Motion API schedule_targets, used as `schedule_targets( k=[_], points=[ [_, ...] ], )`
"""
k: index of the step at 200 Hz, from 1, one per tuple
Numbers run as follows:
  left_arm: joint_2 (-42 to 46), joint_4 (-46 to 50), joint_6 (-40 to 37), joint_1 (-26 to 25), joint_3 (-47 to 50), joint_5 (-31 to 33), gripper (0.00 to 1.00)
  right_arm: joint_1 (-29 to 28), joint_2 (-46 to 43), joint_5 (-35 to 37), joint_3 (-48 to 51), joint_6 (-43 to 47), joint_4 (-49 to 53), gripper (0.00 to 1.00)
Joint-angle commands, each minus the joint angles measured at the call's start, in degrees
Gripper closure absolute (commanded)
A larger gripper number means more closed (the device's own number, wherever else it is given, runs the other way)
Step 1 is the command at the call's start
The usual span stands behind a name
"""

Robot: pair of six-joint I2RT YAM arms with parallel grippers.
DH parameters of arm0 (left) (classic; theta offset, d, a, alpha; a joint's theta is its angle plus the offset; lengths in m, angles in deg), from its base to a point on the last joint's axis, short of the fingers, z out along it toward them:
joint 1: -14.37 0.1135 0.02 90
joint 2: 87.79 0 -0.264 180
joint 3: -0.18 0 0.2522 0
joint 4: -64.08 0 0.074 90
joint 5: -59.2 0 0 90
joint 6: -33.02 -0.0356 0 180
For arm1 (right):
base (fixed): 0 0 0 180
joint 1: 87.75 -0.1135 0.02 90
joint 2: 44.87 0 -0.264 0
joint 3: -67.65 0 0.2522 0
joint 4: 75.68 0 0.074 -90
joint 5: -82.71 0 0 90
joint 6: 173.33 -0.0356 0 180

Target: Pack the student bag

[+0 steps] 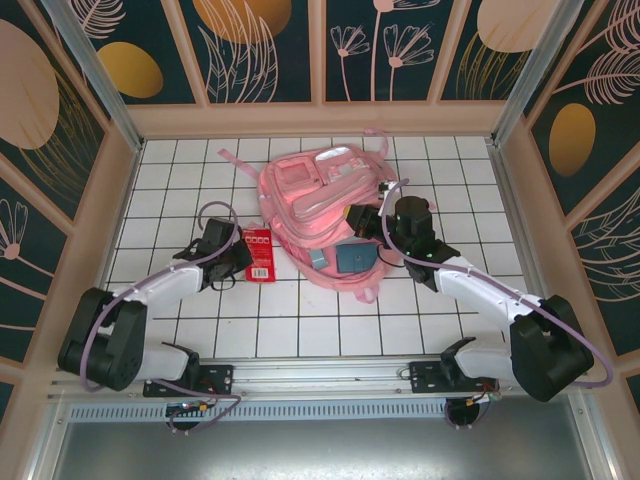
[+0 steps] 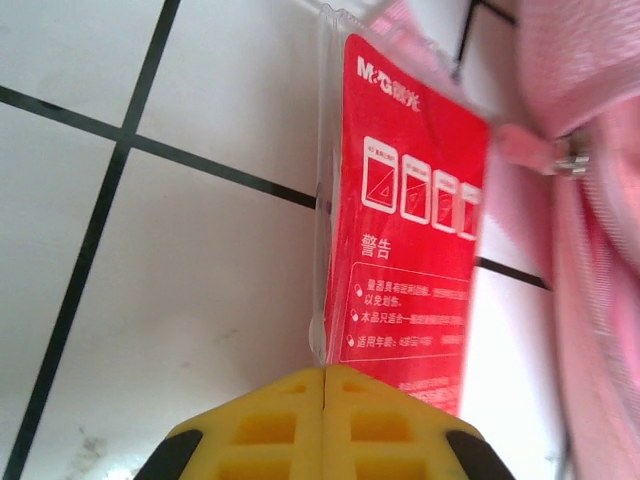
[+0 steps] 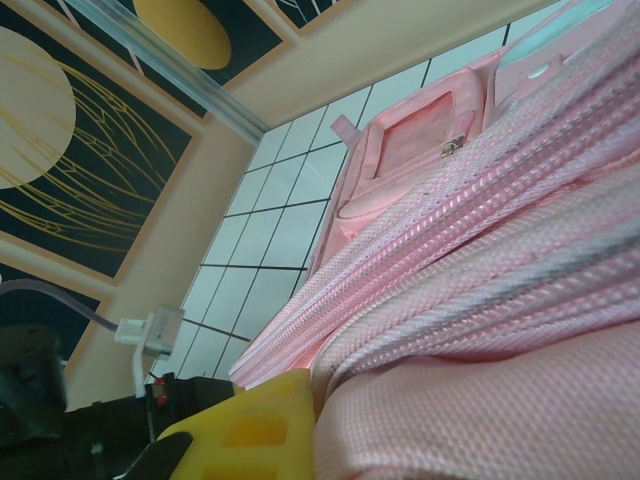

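The student bag [image 1: 318, 195], a big pink backpack, lies flat in the middle of the tiled table, its opening toward the arms. A flat red packet [image 1: 258, 253] in clear plastic lies just left of it. My left gripper [image 1: 238, 256] is shut on the packet's near clear edge. In the left wrist view the yellow fingers [image 2: 270, 425] meet on the seam of the red packet [image 2: 415, 220]. My right gripper [image 1: 366, 220] is shut on the pink fabric at the bag's right side. In the right wrist view the bag's fabric [image 3: 480, 300] drapes over my right gripper [image 3: 318, 395], leaving one yellow finger [image 3: 255, 430] showing.
Two teal items [image 1: 352, 258] sit at the bag's near opening. A pink zipper pull [image 2: 545, 155] of the bag lies right of the packet. Pink straps [image 1: 378, 140] trail toward the back wall. Patterned walls [image 1: 265, 45] enclose the tiled table [image 1: 170, 190] on three sides.
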Motion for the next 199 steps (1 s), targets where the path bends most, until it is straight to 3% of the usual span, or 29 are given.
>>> schedule_targets(
  k=[1,68,122,199],
  points=[
    [5.27,1.49,2.49,-0.30,1.32,-4.22,1.00,-0.71,-0.03,-0.79,-0.55,0.64,-4.83,1.00],
    [21.53,3.59,7.48,-0.31,3.21,-14.01,1.00,-0.93,0.85,0.04,-4.32,1.26,-3.44,1.00],
    [27.10,1.41,11.28,-1.32,3.97,-23.50,1.00,-0.96,3.27,1.89,-9.96,1.81,-1.95,1.00],
    [26.15,-2.57,15.46,-14.10,3.51,-19.85,1.00,-0.71,11.25,6.08,-20.15,1.27,0.50,1.00]
  ],
)
